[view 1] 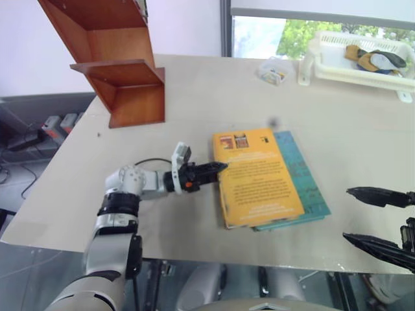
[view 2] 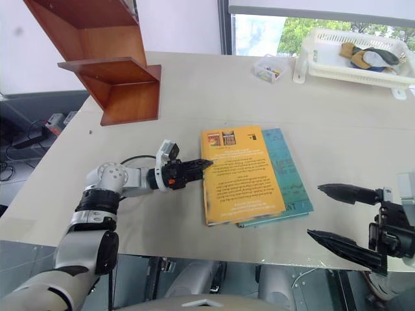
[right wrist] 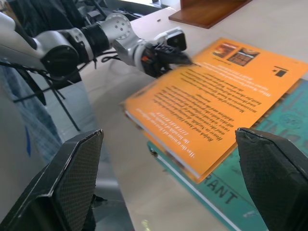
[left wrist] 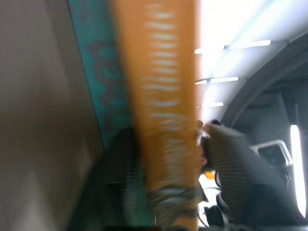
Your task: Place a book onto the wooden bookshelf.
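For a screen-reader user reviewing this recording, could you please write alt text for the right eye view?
The left gripper reaches level across the table, its black fingers pinching the left edge of the yellow-orange book, which lies flat on a teal book. The wooden bookshelf stands beyond; the right gripper hangs open nearby.

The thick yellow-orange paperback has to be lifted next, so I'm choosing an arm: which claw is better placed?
Left. The left claw is already at the thick yellow-orange paperback's edge, its fingers around it, while the right claw hangs open, off to the side.

Glossy paper book (view 1: 259, 175) (wooden bookshelf (view 1: 123, 71)).
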Robot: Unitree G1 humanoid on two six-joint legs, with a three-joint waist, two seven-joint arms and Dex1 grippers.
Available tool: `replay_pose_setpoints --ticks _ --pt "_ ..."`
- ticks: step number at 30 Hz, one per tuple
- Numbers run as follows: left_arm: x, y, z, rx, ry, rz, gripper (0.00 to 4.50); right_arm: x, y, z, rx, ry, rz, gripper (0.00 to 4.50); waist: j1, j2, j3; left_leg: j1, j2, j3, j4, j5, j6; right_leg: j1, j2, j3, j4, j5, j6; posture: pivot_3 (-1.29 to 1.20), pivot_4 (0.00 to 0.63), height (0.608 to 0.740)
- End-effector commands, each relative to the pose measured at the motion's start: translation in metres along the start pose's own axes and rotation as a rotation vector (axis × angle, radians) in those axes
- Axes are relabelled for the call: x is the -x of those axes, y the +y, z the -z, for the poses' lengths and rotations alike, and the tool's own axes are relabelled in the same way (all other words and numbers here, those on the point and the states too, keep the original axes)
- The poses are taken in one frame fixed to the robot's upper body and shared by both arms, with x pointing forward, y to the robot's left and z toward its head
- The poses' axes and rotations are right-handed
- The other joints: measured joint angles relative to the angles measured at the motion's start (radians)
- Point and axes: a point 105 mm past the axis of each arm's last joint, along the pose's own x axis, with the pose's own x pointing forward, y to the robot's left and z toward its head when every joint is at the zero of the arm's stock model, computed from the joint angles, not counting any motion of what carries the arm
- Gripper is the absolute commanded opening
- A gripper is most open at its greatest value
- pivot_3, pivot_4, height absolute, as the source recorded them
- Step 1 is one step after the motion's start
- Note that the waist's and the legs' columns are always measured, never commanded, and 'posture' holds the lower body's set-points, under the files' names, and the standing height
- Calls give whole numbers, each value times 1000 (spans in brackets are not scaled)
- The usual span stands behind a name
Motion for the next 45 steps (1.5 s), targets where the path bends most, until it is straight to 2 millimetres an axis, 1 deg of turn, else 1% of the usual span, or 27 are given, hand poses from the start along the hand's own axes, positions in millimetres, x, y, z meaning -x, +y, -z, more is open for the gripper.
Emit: replay_pose_setpoints --ticks 1,2,3,7,8,10,12,13,16,17,19,22,23,25,27,30,31,33,35,38,41,44,45 --pt "-3 -2 -2 71 -19 58 429 1 1 -6 41 -5 2 4500 1 0 0 0 0 0 0 0 0 0 0 0 0 0 0 0 150 699" --pt "-3 -5 -6 80 -37 79 143 1 1 -6 42 -5 3 4500 1 0 0 0 0 0 0 0 0 0 0 0 0 0 0 0 150 699" --pt "-3 -8 -9 83 -52 101 28 1 0 -5 43 -4 4 4500 1 0 0 0 0 0 0 0 0 0 0 0 0 0 0 0 150 699" --pt "-2 -24 -27 23 -120 150 18 2 -3 -4 46 -2 8 4500 1 -1 0 0 0 -1 0 0 0 0 0 -1 0 0 0 0 150 699" --pt "-2 -32 -33 -30 -134 167 18 2 -4 -4 48 -2 9 4500 1 -1 0 0 0 -1 0 0 0 0 0 -1 0 0 0 0 150 699" --pt "-8 -61 -45 -237 -143 188 18 1 -6 -4 54 -5 9 4500 0 -2 1 -1 0 -1 0 1 -1 0 0 -1 0 0 0 0 150 699" --pt "-16 -83 -53 -462 -142 162 18 1 -8 -4 57 -7 8 4500 0 -3 2 -5 0 -1 1 3 -5 -4 0 -1 0 0 0 0 150 699" --pt "-19 -96 -60 -536 -169 169 18 1 -9 -4 59 -7 7 4500 2 -3 2 -8 0 -2 2 3 -6 -6 0 -2 0 1 0 0 150 699" --pt "-19 -151 -89 -704 -326 249 18 1 -12 -7 67 -24 5 4500 6 -5 3 -11 -1 -3 3 3 -6 -8 -1 -3 0 1 -1 0 150 699" --pt "-18 -167 -95 -782 -367 259 18 2 -14 -9 69 -37 7 4500 5 -6 3 -12 -1 -3 3 3 -6 -8 -1 -3 -1 1 0 0 150 699" --pt "-18 -189 -100 -926 -390 236 18 3 -18 -12 74 -60 12 4500 -3 -6 3 -12 -1 -3 3 3 -6 -8 0 -3 -1 1 0 0 150 699" --pt "-18 -204 -99 -1170 -363 158 18 8 -22 -21 50 -150 7 4500 -9 -5 3 -10 -1 0 1 4 -5 -9 0 -3 -1 1 0 0 150 699" --pt "-17 -210 -103 -1299 -352 90 18 11 -24 -26 41 -192 -6 4500 -9 -5 3 -10 -1 0 0 6 -2 -9 0 -3 -1 1 -1 0 150 699" --pt "-14 -220 -107 -1532 -313 -25 18 16 -28 -39 25 -283 -27 4500 -10 -6 4 -10 -1 0 0 6 -2 -9 0 -3 0 1 -1 0 150 699" --pt "-11 -226 -114 -1692 -282 -132 18 19 -33 -49 14 -352 -50 4500 -10 -6 5 -10 -1 0 0 6 -2 -9 0 -3 0 2 -2 0 150 699" --pt "-2 -244 -126 -1889 -260 -269 18 21 -39 -59 -7 -427 -113 4500 -4 -7 5 -11 -1 -1 0 6 -2 -9 0 -3 0 2 -2 0 150 699" --pt "0 -249 -128 -1931 -256 -296 18 21 -41 -62 -12 -446 -126 4500 -3 -7 5 -11 -1 -1 0 6 -2 -9 0 -3 0 2 -2 0 150 699" --pt "11 -268 -135 -2001 -277 -350 18 23 -49 -67 -17 -491 -148 4500 -4 -7 5 -11 -1 -1 0 6 -1 -9 0 -3 -1 2 -2 0 150 699" --pt "23 -284 -138 -2114 -245 -436 18 24 -61 -70 -14 -534 -154 4500 -6 -7 5 -12 -1 -1 0 6 0 -10 0 -5 -1 2 -2 0 150 699" --pt "27 -297 -135 -2209 -185 -474 18 19 -69 -70 -11 -552 -174 4500 -20 -7 6 -12 -1 -1 0 6 0 -11 0 -6 -1 2 -2 0 150 699" --pt "25 -303 -130 -2356 -101 -538 18 13 -73 -70 -11 -560 -205 4500 -21 -7 6 -12 -2 -2 0 6 0 -11 -1 -8 -1 2 -2 0 150 699" --pt "29 -298 -131 -2436 -22 -620 18 10 -78 -70 -5 -562 -213 4500 -24 -7 6 -12 -2 -2 0 6 0 -11 -1 -8 -1 2 -2 0 150 699" --pt "32 -294 -134 -2463 21 -672 18 10 -79 -70 -3 -562 -214 4500 -26 -7 6 -12 -3 -2 0 6 0 -11 -1 -8 0 2 -2 0 150 699"
